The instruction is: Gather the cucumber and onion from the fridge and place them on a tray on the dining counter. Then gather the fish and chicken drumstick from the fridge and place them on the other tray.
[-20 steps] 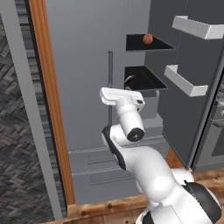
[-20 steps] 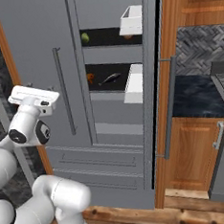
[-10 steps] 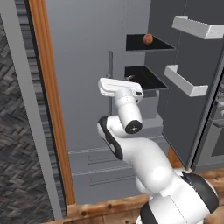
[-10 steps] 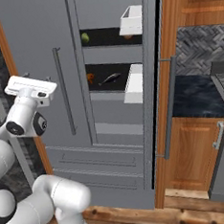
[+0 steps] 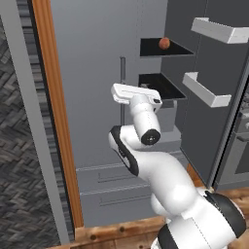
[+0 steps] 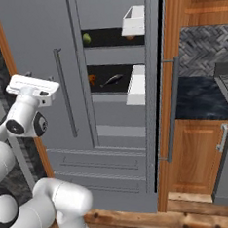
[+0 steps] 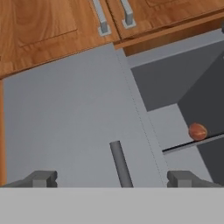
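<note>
You face the fridge [image 6: 113, 86] with its right door swung open and its left door shut. The onion [image 5: 164, 43] sits on the upper shelf, near that shelf's front edge. On the shelf below lies the fish [image 6: 112, 80], with a small item just to its left. Door bins [image 5: 206, 90] hang on the open door, right of the shelves. The gripper [image 7: 111, 178] hangs before the shut left door, beside its bar handle [image 7: 120, 164], fingers spread wide.
</note>
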Controlling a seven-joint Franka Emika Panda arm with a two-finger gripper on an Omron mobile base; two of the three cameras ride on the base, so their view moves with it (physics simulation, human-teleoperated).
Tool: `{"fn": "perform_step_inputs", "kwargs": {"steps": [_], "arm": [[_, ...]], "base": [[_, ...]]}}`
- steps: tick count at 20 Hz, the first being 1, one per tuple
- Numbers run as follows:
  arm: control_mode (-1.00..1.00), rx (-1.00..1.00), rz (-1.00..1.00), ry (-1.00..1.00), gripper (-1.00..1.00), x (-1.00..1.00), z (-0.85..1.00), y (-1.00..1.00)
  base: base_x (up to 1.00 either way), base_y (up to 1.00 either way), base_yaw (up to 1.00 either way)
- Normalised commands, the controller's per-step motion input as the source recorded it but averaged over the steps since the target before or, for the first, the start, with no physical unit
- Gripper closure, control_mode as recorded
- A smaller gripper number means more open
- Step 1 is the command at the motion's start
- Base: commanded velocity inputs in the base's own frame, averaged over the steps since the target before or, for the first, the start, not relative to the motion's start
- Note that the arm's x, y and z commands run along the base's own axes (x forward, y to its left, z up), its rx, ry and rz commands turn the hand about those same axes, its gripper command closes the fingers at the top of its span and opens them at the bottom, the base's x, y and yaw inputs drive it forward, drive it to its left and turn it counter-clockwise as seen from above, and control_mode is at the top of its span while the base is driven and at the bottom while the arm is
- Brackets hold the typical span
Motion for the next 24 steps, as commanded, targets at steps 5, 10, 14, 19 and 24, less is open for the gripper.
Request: {"fn": "perform_step_inputs", "kwargs": {"steps": [5,10,14,19,24], "arm": [[-1.0,0.0,0.0,0.05,-1.0,0.0,0.0,-0.14],[-1.0,0.0,0.0,0.06,-1.0,0.03,0.0,-0.02],[-1.0,0.0,0.0,0.04,-1.0,0.1,0.0,0.0],[-1.0,0.0,0.0,0.03,-1.0,0.19,-0.01,0.0],[-1.0,0.0,0.0,0.0,-1.0,0.3,-0.16,0.0]], "base": [[0.0,0.0,0.0],[0.0,0.0,0.0],[0.0,0.0,0.0],[0.0,0.0,0.0],[0.0,0.0,0.0]]}}
